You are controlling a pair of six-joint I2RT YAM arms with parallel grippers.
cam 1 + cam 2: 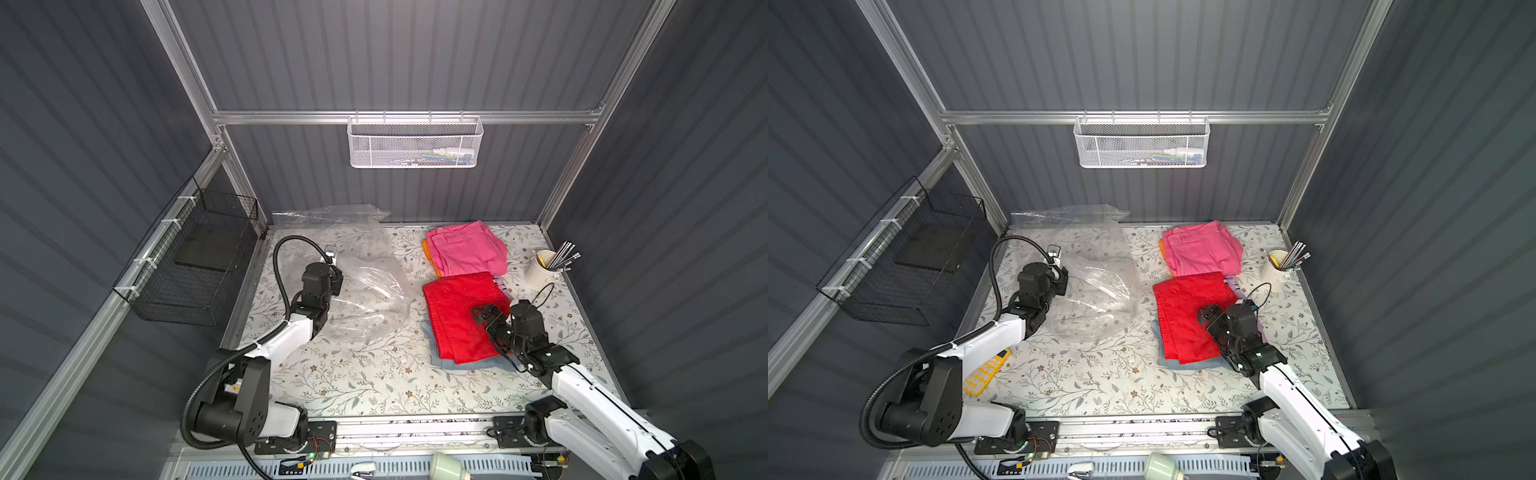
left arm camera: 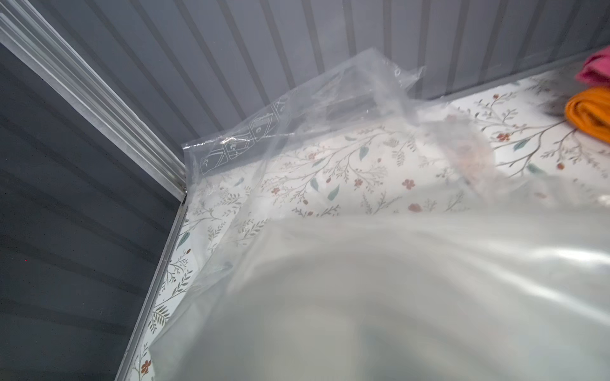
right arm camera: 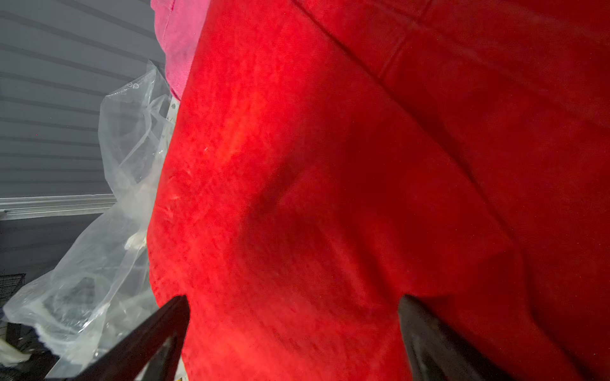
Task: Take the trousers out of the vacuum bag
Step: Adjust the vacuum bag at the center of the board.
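The vacuum bag [image 1: 365,282] [image 1: 1100,291] lies crumpled and see-through at the left back of the table, with nothing coloured inside. My left gripper [image 1: 334,277] [image 1: 1062,277] is at its near left edge. Plastic [image 2: 363,264] covers the left wrist view and hides the jaws. Red trousers [image 1: 461,316] [image 3: 330,165] lie folded on light blue trousers [image 1: 465,363]. Behind them, hot pink trousers [image 1: 469,249] lie on orange ones [image 1: 430,259] [image 2: 591,115]. A lilac edge [image 1: 500,284] shows between the stacks. My right gripper [image 1: 484,313] [image 3: 293,298] stands open just over the red trousers.
A white cup of pens [image 1: 542,268] stands at the right edge. A black wire basket [image 1: 195,266] hangs on the left wall and a white mesh basket [image 1: 415,141] on the back rail. A yellow tray [image 1: 986,372] lies by the left arm's base on the floral table [image 1: 353,374].
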